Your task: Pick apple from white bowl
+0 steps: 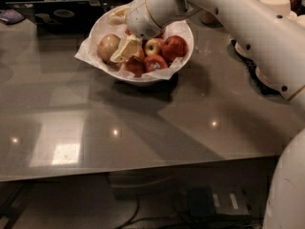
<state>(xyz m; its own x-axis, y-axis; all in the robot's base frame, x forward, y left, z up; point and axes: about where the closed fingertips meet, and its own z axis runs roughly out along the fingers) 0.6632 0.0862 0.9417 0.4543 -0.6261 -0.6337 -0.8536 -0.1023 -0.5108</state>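
Observation:
The white bowl (183, 32), lined with crumpled white paper, stands at the back middle of the grey table (143, 123). The apple (107, 46), large and dull yellow-tan, lies at the bowl's left side. My gripper (121, 31) reaches down into the bowl from the upper right and is open. One cream finger (125, 49) lies just right of the apple, the other sits near the bowl's far-left rim. The apple is not held.
Deep-red apples (175, 46) and a small yellow-green and red apple (153, 46) fill the bowl's right side. Stacks of beige paper bowls (276, 6) stand at the back right. A dark tray (62, 15) and a person sit behind the table.

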